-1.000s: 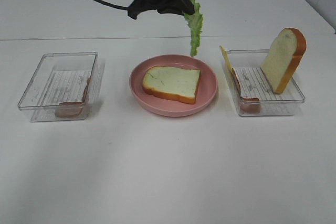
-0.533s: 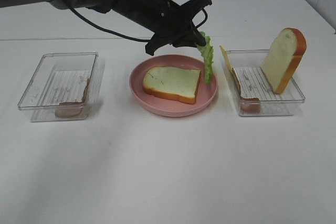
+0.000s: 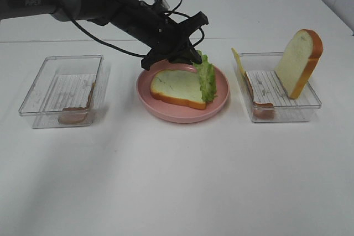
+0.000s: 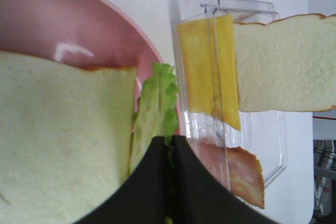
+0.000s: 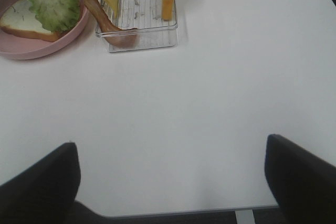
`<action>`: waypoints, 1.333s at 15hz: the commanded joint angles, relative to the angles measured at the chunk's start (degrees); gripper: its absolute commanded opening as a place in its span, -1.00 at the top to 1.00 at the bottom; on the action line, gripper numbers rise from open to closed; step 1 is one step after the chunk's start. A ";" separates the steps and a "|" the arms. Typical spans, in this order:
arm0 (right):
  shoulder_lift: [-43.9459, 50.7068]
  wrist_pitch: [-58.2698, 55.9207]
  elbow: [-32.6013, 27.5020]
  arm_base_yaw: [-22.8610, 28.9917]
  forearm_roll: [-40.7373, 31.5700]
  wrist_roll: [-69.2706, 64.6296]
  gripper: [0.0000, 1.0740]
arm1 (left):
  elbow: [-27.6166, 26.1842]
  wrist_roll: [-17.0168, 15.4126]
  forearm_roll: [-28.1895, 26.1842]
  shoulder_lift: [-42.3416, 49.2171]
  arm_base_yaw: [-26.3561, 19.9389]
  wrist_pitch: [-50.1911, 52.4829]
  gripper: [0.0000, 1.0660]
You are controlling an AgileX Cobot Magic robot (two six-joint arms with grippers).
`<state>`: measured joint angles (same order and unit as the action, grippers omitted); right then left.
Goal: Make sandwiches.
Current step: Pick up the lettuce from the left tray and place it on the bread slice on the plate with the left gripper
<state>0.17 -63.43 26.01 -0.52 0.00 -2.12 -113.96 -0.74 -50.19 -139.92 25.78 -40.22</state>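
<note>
A white bread slice (image 3: 178, 85) lies flat on the pink plate (image 3: 182, 115). My left gripper (image 3: 188, 54) is shut on the top end of a ruffled green lettuce leaf (image 3: 206, 79). The leaf hangs down onto the slice's right edge. In the left wrist view the lettuce (image 4: 155, 111) runs from the shut fingertips (image 4: 170, 142) along the bread (image 4: 63, 140). The right gripper (image 5: 170, 182) stands open over bare table, holding nothing. It does not show in the exterior view.
The right clear tray (image 3: 310, 103) holds an upright bread slice (image 3: 298, 62), a yellow cheese square (image 3: 238, 62) and bacon (image 3: 261, 107). The left clear tray (image 3: 38, 89) holds a bacon strip (image 3: 74, 115). The left arm reaches across above the plate.
The left gripper came down and toward the plate with the lettuce. The leaf hung in the air above the plate before; now its lower end rests on the bread's right edge.
</note>
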 commanded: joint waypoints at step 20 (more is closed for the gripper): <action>1.43 0.46 -0.17 -0.29 0.00 0.17 -0.70 | -0.80 -6.13 24.24 2.52 0.23 -2.86 -0.91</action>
<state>0.17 -63.43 26.01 -0.52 0.00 -2.12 -115.16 -6.93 -25.55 -138.43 25.84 -44.06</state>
